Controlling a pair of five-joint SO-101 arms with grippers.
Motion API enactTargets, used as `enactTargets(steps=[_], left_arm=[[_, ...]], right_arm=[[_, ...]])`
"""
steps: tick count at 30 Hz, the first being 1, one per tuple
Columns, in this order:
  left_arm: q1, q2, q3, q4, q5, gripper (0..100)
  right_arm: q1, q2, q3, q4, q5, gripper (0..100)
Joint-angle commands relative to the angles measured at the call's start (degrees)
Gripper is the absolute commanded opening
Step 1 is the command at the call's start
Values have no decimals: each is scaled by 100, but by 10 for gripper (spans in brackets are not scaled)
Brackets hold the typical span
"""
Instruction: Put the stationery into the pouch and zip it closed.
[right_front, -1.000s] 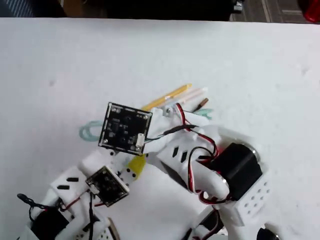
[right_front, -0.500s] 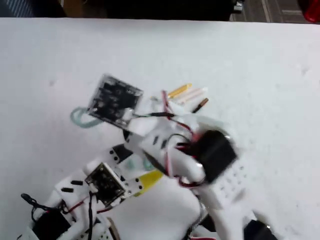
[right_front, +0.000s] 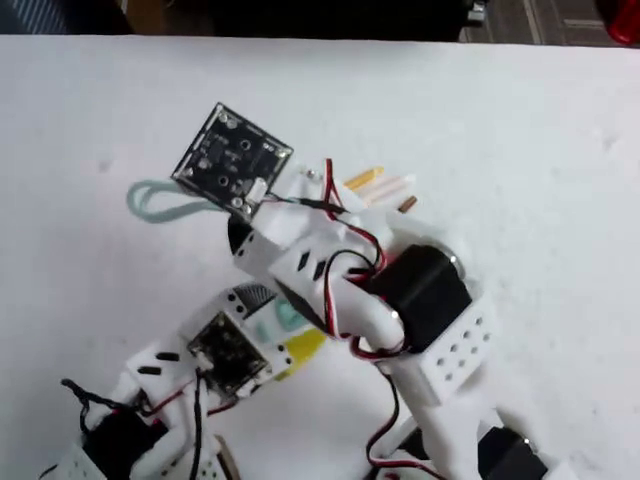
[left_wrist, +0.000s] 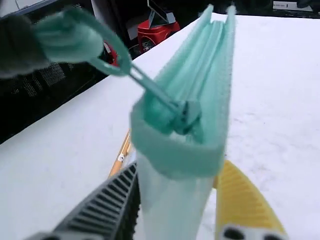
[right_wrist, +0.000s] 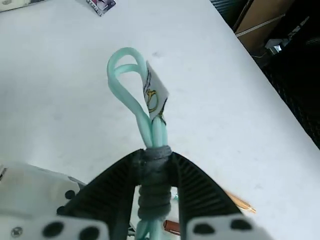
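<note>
The teal pouch (left_wrist: 202, 75) lies with its near end clamped in my left gripper (left_wrist: 172, 200), between a grey finger (left_wrist: 107, 202) and a yellow finger (left_wrist: 242, 200). Its zipper slider (left_wrist: 182, 114) sits at that near end. A teal cord loop (left_wrist: 75, 35) runs from the slider. My right gripper (right_wrist: 152, 165) is shut on this loop (right_wrist: 127, 75), which carries a small paper tag (right_wrist: 155, 95). In the high view the loop (right_front: 150, 200) sticks out beside the right arm's camera board (right_front: 232, 160). Pens (right_front: 375, 184) lie just beyond the arms, outside the pouch (right_front: 270, 318).
The two arms (right_front: 400, 300) crowd the near middle of the white table (right_front: 500, 120), crossing over the pouch. A pencil (right_wrist: 240, 202) lies on the table past the right gripper. Dark clutter stands beyond the table's far edge.
The right arm has swung left and farther from the near edge, carrying the loop with it. The left arm has shifted slightly, still holding the pouch's end.
</note>
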Motion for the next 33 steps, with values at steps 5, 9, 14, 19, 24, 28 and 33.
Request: enactTargets(steps=[5,9,14,19,24,28,33], left_arm=[[-110,-66,-18,-211,9,133],[-119,-66,-26,-220,9,37],[-145,-66,-26,-299,9,24],[-145,-66,-26,-281,9,23],[-145,-66,-9,-264,9,23],[-154,-66,-9,-255,9,23],[-532,-66,-9,-255,18,23]], right_arm=[[251,-13,-255,-409,-70,17],[699,-13,-255,-523,-79,17],[1059,-13,-246,-532,-79,17],[1411,-13,-246,-760,-79,17],[1745,-13,-176,-769,-53,17],[2176,-22,387,-1095,-35,17],[2721,-84,1099,-1569,-35,17]])
